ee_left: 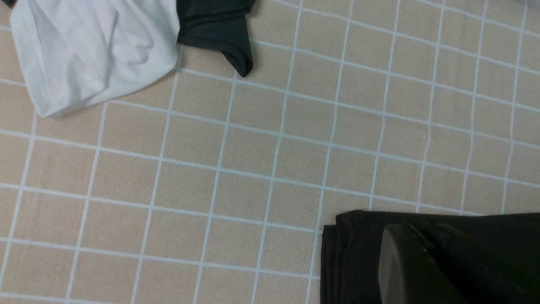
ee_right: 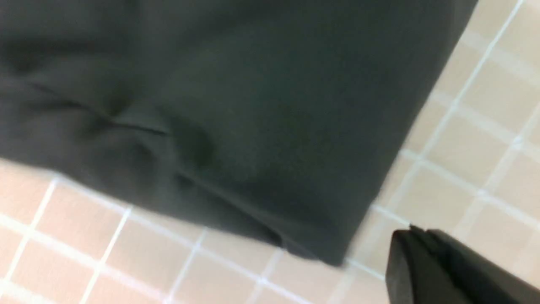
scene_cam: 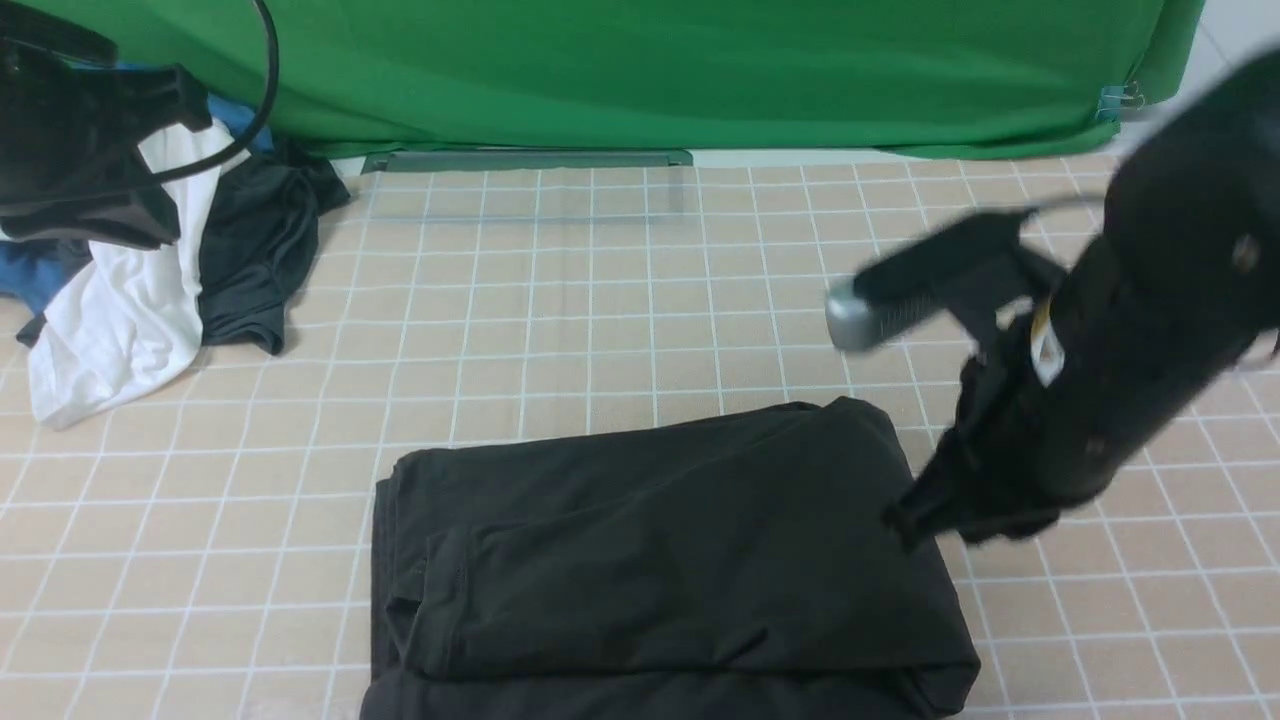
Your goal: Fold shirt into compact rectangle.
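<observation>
The shirt (scene_cam: 660, 560) lies folded into a thick rectangle at the near edge of the gridded desk (scene_cam: 600, 340). The right gripper (scene_cam: 905, 520), blurred, hangs at its right edge with jaws pressed together, empty. The left gripper (ee_left: 405, 261) sits raised near the white garment (scene_cam: 120, 320), jaws also pressed together.

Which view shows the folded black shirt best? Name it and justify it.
The front view: the shirt lies there nearly whole, folded into a rectangle. The left wrist view catches only one corner; the right wrist view shows a blurred close-up of one edge.
</observation>
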Robot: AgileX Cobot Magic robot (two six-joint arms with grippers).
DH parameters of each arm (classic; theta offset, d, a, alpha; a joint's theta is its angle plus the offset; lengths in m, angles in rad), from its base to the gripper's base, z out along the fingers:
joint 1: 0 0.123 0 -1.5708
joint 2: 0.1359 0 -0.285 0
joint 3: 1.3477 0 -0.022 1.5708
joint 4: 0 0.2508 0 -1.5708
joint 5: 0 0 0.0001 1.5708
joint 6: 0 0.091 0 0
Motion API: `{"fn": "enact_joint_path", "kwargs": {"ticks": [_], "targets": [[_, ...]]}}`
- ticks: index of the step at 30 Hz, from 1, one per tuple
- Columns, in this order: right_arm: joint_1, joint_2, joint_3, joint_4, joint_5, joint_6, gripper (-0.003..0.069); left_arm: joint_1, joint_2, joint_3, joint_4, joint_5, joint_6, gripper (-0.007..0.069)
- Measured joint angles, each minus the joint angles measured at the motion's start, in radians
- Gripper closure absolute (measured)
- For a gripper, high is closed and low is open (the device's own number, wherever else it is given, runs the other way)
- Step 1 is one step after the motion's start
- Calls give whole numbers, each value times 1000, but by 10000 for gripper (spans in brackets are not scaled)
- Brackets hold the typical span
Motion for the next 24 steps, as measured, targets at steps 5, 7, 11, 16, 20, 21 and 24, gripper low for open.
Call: {"fn": "enact_joint_path", "kwargs": {"ticks": [5, 7, 11, 16, 20, 21, 24], "targets": [[-2, 94, 188, 97, -230, -3, 634, 0, 0, 0, -1, -1, 0, 608], [-3, 135, 215, 97, -262, -4, 633, 0, 0, 0, -1, -1, 0, 608], [-4, 141, 217, 75, -265, 3, 632, 0, 0, 0, -3, 11, 0, 608], [-4, 96, 203, 56, -224, 9, 632, 0, 0, 0, 5, 19, 0, 608], [-4, -52, 163, 32, -129, 11, 632, 0, 0, 0, 7, 27, 0, 608], [-4, -96, 153, 20, -111, 11, 632, 0, 0, 0, 7, 27, 0, 608], [-4, -254, 121, -23, -63, 11, 632, 0, 0, 0, 8, 29, 0, 608]]}}
